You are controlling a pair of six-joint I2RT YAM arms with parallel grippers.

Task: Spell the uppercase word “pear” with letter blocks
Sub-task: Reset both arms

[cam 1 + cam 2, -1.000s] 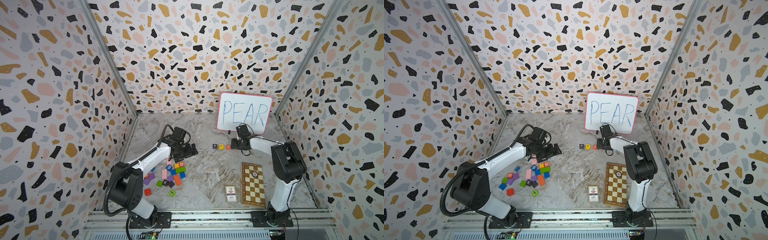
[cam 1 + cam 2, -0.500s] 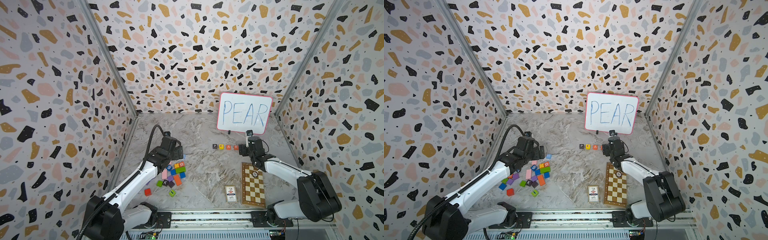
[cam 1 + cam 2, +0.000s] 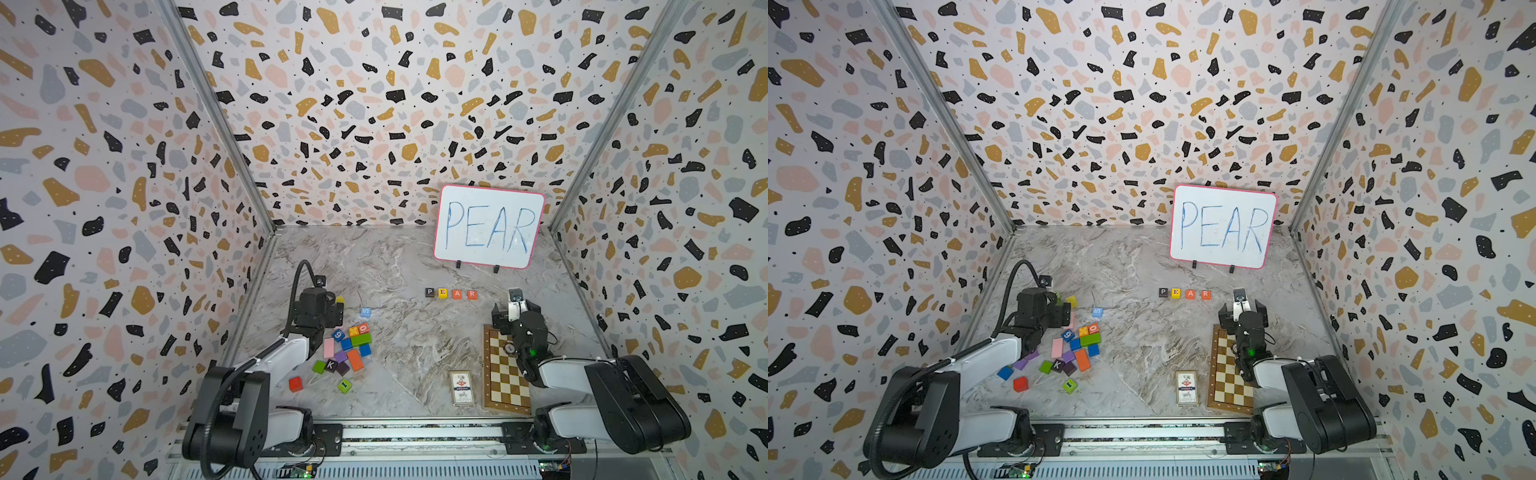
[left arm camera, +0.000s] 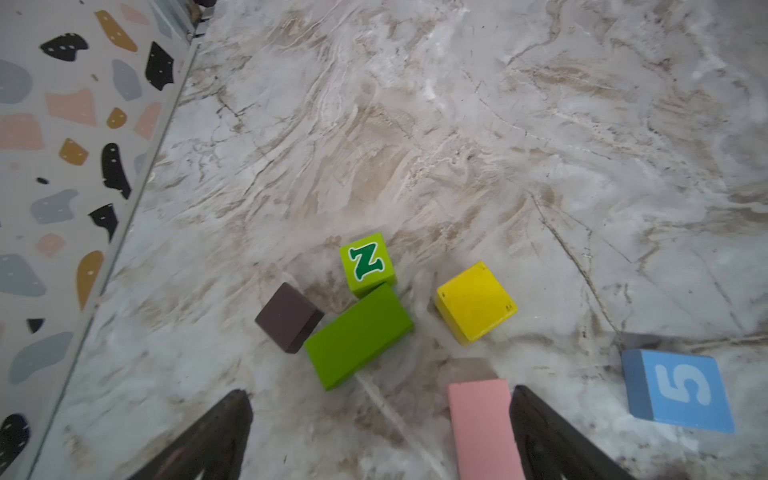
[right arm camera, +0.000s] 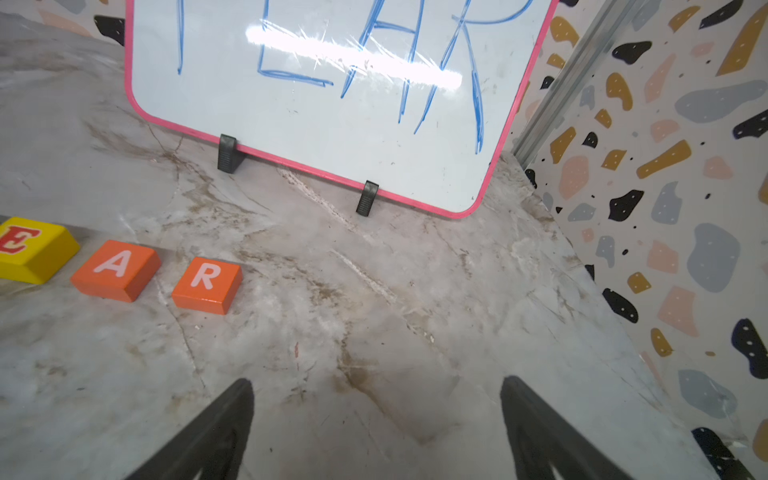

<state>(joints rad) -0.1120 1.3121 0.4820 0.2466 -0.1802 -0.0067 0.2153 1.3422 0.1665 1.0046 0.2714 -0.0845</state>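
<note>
Right tool [image 3: 515,311] is hanging open and empty near R [image 3: 472,294], ending the finished PEAR row [image 3: 443,293] on the bench [image 3: 407,340] below the whiteboard [image 3: 490,226], so a sideways swing is risking knocking it crooked; left tool [image 4: 378,388], open too, could be dragging the pink block [image 4: 482,428].

top views: high front, downward | left wrist: close over Z block [image 4: 368,264] | right wrist: low toward whiteboard [image 5: 316,104], R block [image 5: 206,284] (shared with top views)
</note>
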